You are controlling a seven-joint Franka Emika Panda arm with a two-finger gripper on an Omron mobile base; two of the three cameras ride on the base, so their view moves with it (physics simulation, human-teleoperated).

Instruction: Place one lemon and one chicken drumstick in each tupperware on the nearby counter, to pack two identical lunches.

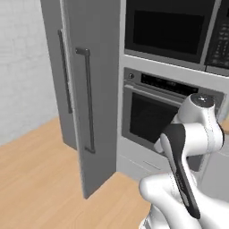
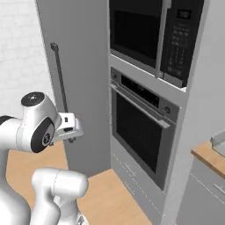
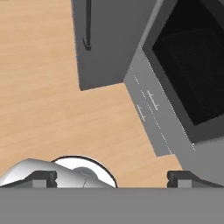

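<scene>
white arm bulks across the lower right of the left base view, covering part of the oven. gripper points down at the wood floor, its fingertips wide apart at the bottom of the hand view, nothing between them. at the right edge of the right base view, a corner of the counter is cut off, with a sliver of a grey tray on it, too little to make out. tall grey fridge door stands left of the oven; microwave sits above.
</scene>
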